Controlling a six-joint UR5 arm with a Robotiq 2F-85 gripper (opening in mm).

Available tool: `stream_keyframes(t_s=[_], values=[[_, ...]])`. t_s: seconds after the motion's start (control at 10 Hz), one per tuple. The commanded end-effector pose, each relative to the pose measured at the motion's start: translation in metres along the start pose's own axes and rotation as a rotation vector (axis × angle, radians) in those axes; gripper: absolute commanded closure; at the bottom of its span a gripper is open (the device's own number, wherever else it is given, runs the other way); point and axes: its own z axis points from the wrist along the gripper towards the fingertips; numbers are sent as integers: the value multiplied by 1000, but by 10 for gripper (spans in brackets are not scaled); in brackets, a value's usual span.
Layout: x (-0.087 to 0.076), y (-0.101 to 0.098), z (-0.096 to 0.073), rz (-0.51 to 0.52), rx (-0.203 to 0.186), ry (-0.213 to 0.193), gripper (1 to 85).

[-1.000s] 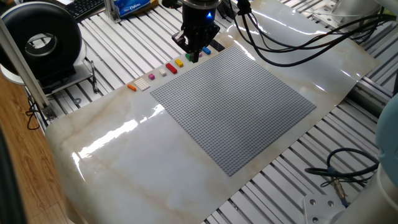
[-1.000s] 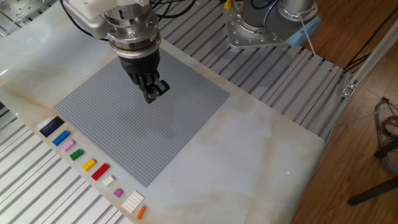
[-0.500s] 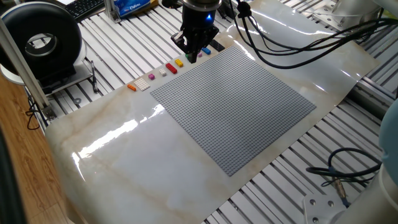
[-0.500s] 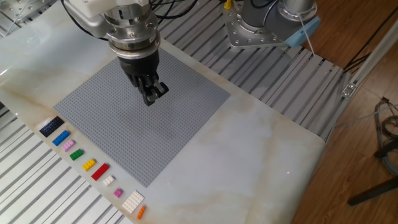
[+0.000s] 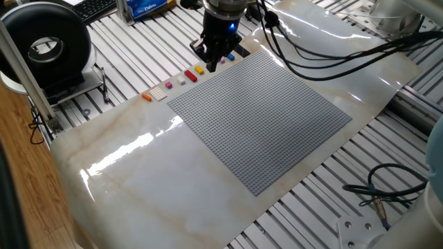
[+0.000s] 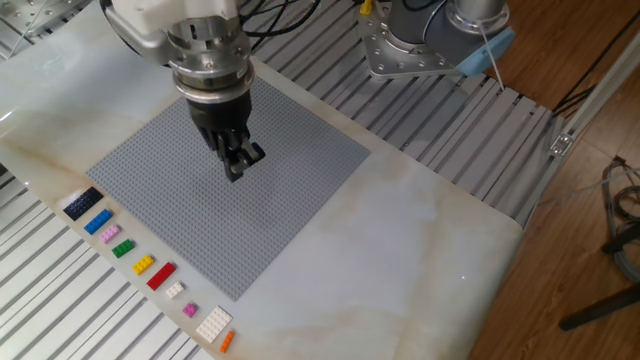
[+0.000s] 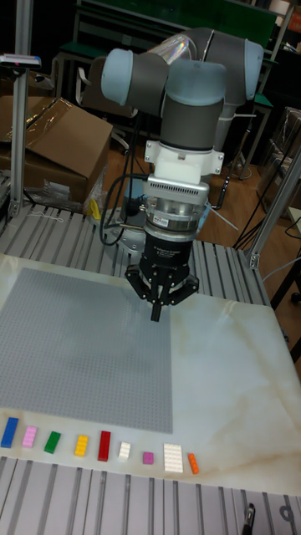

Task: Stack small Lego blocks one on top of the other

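Gripper (image 6: 238,165) drifting across grey baseplate (image 6: 290,200) toward brick-row edge, jaws pinched together, holding nothing; approach under way. Black brick (image 6: 82,203), blue brick (image 6: 97,222), pink brick (image 6: 109,234) untouched along that edge, unstacked

The baseplate (image 6: 230,185) is grey with a fine studded pattern. The table (image 6: 420,250) is white marble with brown veins. The bricks are black (image 6: 82,203), blue (image 6: 97,222), pink (image 6: 109,233), green (image 6: 122,248), yellow (image 6: 143,264), red (image 6: 160,276), white, purple and orange (image 6: 213,324). The gripper (image 6: 238,165) is black.
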Motion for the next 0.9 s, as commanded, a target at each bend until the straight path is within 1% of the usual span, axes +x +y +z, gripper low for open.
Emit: stream_keyframes(t_s=[0.0, 0.1, 0.2, 0.3, 0.4, 0.5, 0.6, 0.7, 0.8], values=[[2, -15, 10, 86, 79, 16, 847], [5, -17, 8, 115, 96, 32, 847], [7, -14, 7, 134, 105, 48, 823], [10, -14, 6, 143, 118, 65, 847], [12, -16, 6, 136, 116, 72, 847], [14, -22, 7, 70, 120, 75, 847], [10, -22, 7, -5, 132, 70, 847], [10, -18, 3, -46, 135, 82, 847], [25, -12, 0, -40, 129, 145, 847]])
